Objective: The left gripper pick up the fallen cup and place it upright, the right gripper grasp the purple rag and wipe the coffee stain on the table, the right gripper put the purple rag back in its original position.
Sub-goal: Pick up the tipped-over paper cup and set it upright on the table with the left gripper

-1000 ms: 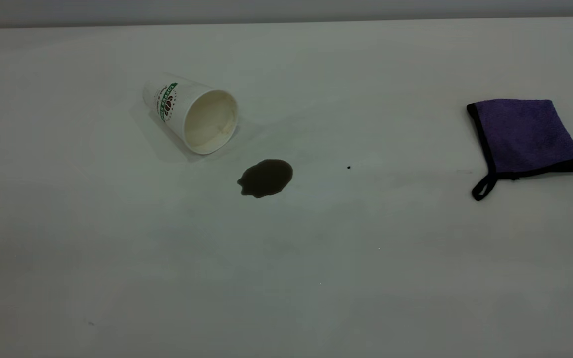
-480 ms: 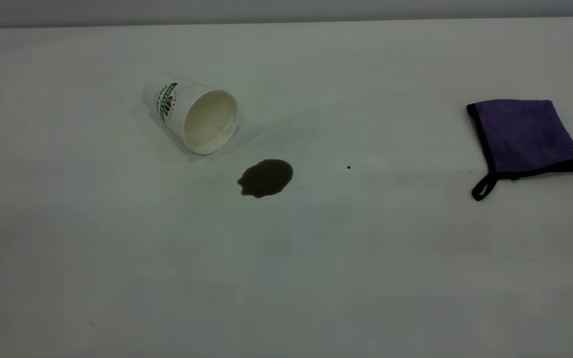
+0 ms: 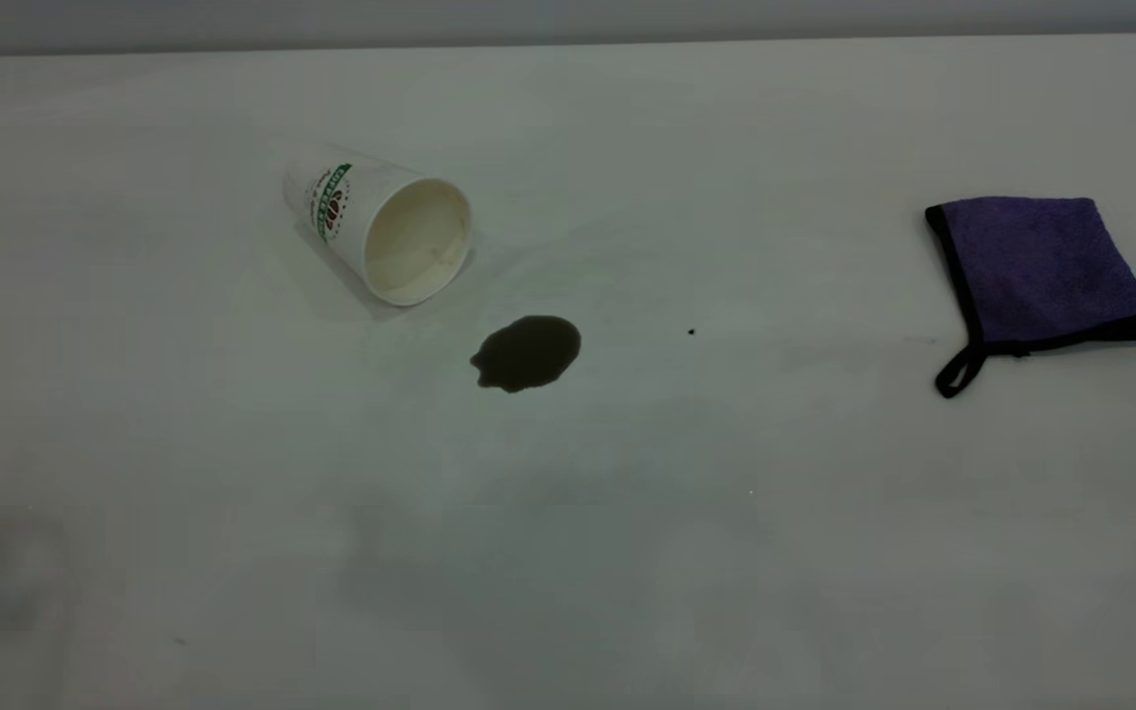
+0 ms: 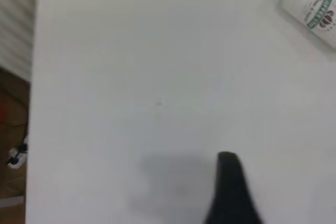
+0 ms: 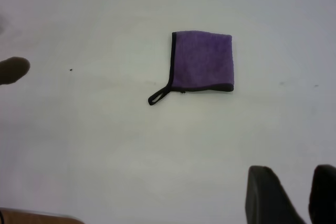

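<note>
A: Any writing to read?

B: Only on the cup (image 3: 376, 224), lying at about ten o'clock from the table's (image 3: 568, 552) middle. A green banner logo carries white lettering, too small to make out.

A: And the left wrist view?

B: The same banner with brown marks beneath, unreadable there too. Nothing else bears text.

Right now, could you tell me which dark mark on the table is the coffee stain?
The coffee stain is the broad brown puddle beside the cup's mouth; the tiny speck is not.

cup (image 4: 313, 4) cut off by left wrist frame edge, coffee stain (image 5: 12, 70) half cropped in right wrist view
</note>
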### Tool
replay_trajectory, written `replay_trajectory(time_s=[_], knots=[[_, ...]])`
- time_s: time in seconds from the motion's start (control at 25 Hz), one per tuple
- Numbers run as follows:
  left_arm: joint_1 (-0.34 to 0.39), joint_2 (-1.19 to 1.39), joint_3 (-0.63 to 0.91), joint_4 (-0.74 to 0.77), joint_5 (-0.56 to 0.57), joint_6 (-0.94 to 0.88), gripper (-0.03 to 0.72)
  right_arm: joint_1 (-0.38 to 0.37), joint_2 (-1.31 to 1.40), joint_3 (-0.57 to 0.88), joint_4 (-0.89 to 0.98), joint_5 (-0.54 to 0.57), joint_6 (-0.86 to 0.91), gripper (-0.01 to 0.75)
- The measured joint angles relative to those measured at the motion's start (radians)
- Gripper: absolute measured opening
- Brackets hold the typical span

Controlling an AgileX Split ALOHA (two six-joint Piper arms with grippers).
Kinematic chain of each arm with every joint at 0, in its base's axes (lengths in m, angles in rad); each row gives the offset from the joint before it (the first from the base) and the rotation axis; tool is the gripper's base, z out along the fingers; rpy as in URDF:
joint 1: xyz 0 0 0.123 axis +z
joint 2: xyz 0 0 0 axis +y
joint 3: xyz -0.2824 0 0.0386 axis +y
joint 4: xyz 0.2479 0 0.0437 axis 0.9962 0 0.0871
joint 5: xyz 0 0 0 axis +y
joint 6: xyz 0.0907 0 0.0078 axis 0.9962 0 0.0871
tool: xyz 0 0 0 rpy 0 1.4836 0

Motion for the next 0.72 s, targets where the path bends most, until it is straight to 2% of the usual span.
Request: replay_trajectory(time_s=[0.12,0.2,0.48,0.6,0.72], knots=[[-0.079,0.172,-0.074,0.018,-0.016,-0.002,0.688,0.000,0.000,0.000,0.000,0.000,0.000,0.238],[-0.158,0.283,-0.123,0.065,-0.017,-0.042,0.708,0.000,0.000,0.000,0.000,0.000,0.000,0.238],[-0.450,0.642,-0.252,0.371,-0.024,-0.341,0.698,0.000,0.000,0.000,0.000,0.000,0.000,0.238],[-0.543,0.769,-0.286,0.487,-0.031,-0.455,0.694,0.000,0.000,0.000,0.000,0.000,0.000,0.238],[-0.600,0.901,-0.312,0.601,-0.033,-0.557,0.690,0.000,0.000,0.000,0.000,0.000,0.000,0.238]])
